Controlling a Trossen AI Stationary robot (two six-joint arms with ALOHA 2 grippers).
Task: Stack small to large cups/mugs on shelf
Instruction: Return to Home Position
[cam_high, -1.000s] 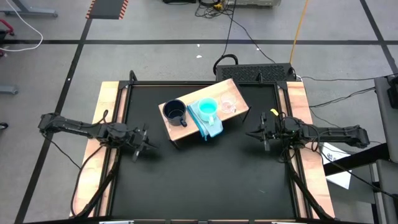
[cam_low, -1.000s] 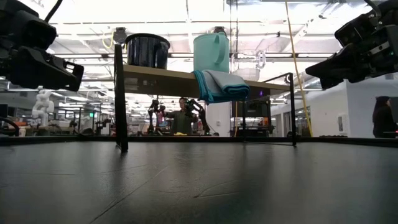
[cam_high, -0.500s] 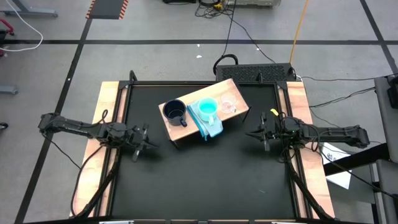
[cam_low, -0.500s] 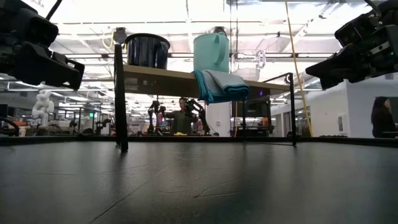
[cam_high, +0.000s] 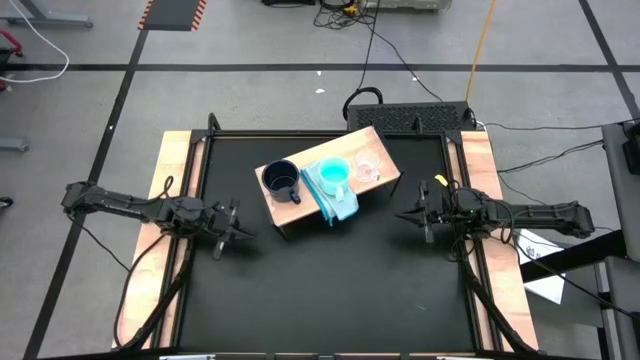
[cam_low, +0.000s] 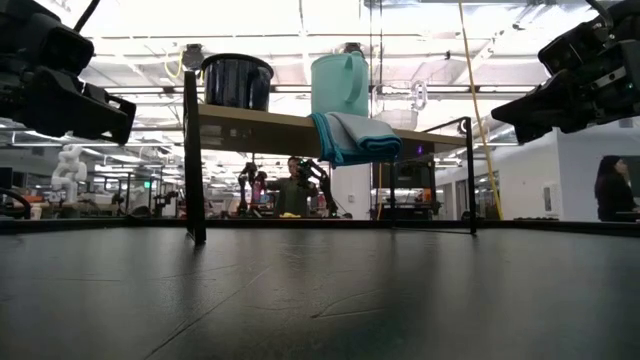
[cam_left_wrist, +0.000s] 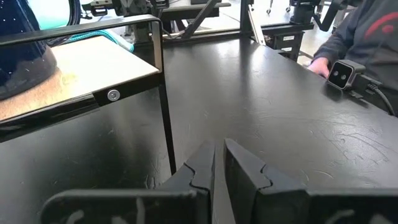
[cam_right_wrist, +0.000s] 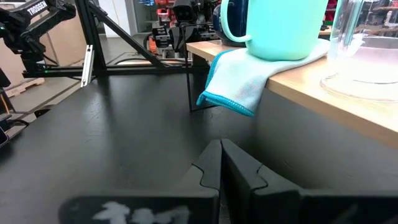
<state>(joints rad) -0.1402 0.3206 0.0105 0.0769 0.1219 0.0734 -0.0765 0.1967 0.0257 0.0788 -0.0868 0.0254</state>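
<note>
The tan wooden shelf (cam_high: 378, 152) stands on dark legs at the table's far middle. On it stand a dark navy mug (cam_high: 281, 180) at its left end, a turquoise cup (cam_high: 334, 172) on a pale blue folded cloth (cam_high: 340, 205), and a clear glass mug (cam_high: 367, 167) at its right end. My left gripper (cam_high: 233, 234) hovers shut and empty left of the shelf. My right gripper (cam_high: 418, 216) hovers shut and empty right of it.
The cloth's edge (cam_right_wrist: 227, 93) hangs over the shelf's near side. The shelf's thin black legs (cam_low: 193, 190) stand on the black table. A small camera (cam_left_wrist: 341, 74) sits at the table's near edge, with a person's hand behind it. People stand in the room beyond.
</note>
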